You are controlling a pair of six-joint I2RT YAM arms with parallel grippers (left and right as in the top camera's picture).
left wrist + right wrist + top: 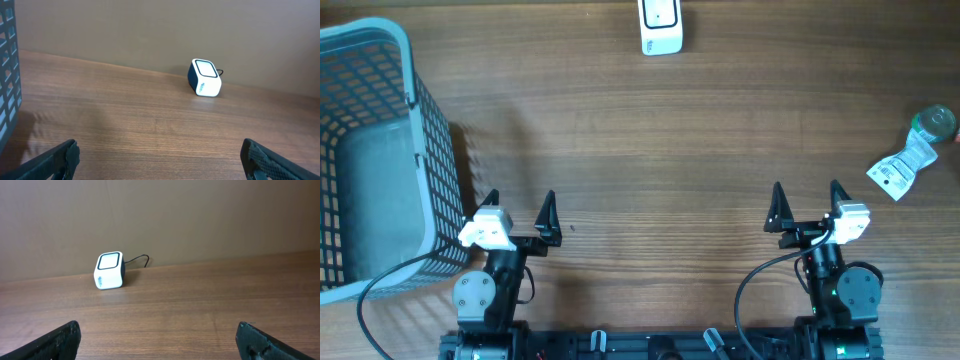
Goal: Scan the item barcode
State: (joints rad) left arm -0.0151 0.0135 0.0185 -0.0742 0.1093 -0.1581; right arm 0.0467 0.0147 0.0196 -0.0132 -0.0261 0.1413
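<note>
Both sets of jaws stand wide and empty at the desk's [650, 140] near edge, left gripper [519, 213] and right gripper [806, 205] facing the scanner [660, 27] at the far edge. The item [912, 155] lies far right, nearest the right gripper; a basket [420, 150] stands left.

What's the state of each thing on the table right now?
left gripper: open, holding nothing
right gripper: open, holding nothing
barcode scanner: at the table's far edge, untouched
item: lying flat at the right edge, round green part at one end, label up
basket: upright at the left edge; contents cannot be told
</note>
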